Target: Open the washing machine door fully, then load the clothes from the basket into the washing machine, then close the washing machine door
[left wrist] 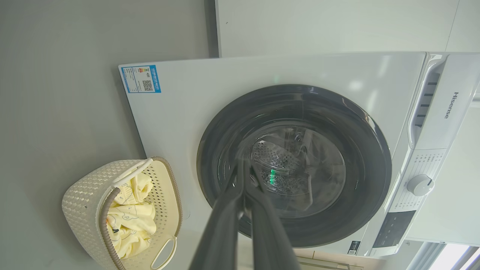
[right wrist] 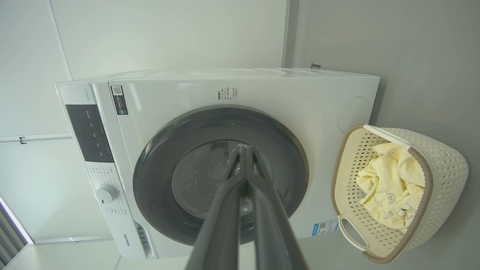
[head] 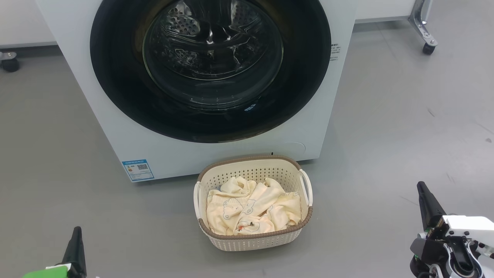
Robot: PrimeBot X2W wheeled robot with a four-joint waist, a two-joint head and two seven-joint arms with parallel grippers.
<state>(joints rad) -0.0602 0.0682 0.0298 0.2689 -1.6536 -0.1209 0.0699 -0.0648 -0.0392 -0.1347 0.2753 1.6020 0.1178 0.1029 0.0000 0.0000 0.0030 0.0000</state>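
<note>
One white washing machine [head: 216, 154] stood with one round black-rimmed door [head: 115, 77], one blue label [head: 137, 170] and one control dial [left wrist: 420, 185]. One cream basket [head: 254, 236] had two white loop handles [head: 307, 187]. The pale yellow clothes [head: 251, 208] inside lay bunched together, their number unclear. There were two dark grippers, a left gripper [head: 78, 231] and a right gripper [head: 422, 187]. Two caster wheels [head: 429, 48] stood on the floor.
</note>
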